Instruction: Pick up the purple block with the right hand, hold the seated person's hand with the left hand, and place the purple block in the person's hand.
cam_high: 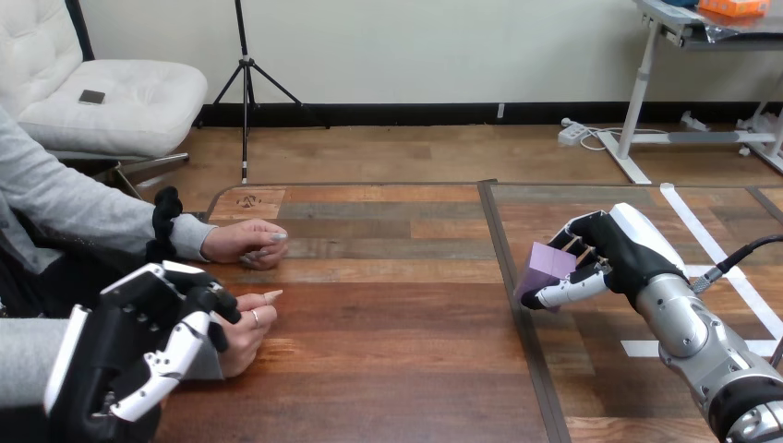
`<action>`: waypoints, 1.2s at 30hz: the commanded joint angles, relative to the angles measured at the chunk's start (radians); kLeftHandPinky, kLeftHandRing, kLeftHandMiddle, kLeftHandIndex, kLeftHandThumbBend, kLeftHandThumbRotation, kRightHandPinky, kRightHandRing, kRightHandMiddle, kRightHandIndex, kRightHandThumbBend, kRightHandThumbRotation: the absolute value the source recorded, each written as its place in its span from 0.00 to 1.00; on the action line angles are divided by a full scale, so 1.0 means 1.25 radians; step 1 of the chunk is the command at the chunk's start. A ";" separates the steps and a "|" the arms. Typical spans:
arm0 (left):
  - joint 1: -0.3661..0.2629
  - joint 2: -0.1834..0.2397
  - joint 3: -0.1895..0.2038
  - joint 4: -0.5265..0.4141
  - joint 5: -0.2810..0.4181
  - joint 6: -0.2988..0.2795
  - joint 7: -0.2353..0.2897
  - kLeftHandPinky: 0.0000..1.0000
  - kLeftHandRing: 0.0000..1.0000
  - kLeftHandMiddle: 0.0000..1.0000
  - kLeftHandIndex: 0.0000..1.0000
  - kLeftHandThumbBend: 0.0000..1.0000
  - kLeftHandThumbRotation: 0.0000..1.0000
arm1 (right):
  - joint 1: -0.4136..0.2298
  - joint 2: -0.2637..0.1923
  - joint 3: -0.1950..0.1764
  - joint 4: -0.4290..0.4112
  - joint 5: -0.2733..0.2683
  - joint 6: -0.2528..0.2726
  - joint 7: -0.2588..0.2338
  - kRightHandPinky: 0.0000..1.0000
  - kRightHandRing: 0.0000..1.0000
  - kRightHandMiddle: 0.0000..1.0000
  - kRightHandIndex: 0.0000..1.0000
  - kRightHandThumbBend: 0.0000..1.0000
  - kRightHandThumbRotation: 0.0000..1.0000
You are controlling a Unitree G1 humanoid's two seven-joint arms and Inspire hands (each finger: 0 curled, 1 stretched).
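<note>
My right hand (620, 247) hovers over the right half of the table, shut on the purple block (547, 262), which is pinched between its thumb below and its fingers behind. At the lower left, my left hand (138, 355) is in the air, clear of the person's near hand (247, 325). Its white thumb and black fingers curl in front of the person's wrist. The person's near hand is loosely closed, palm side down, just above the table. The person's far hand (244, 245) rests on the table further back, apart from both my hands.
A dark seam (511, 277) runs front to back across the wooden table (388, 314), left of the block. White tape lines (704, 242) mark the table's right part. The person's grey sleeve (65, 203) comes in from the left edge.
</note>
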 commanded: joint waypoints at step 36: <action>-0.138 0.093 0.081 0.057 0.289 -0.220 0.118 0.03 0.67 0.66 0.59 0.72 0.61 | 0.052 -0.082 -0.061 -0.174 0.048 -0.090 0.008 0.38 0.41 0.44 0.46 0.84 0.00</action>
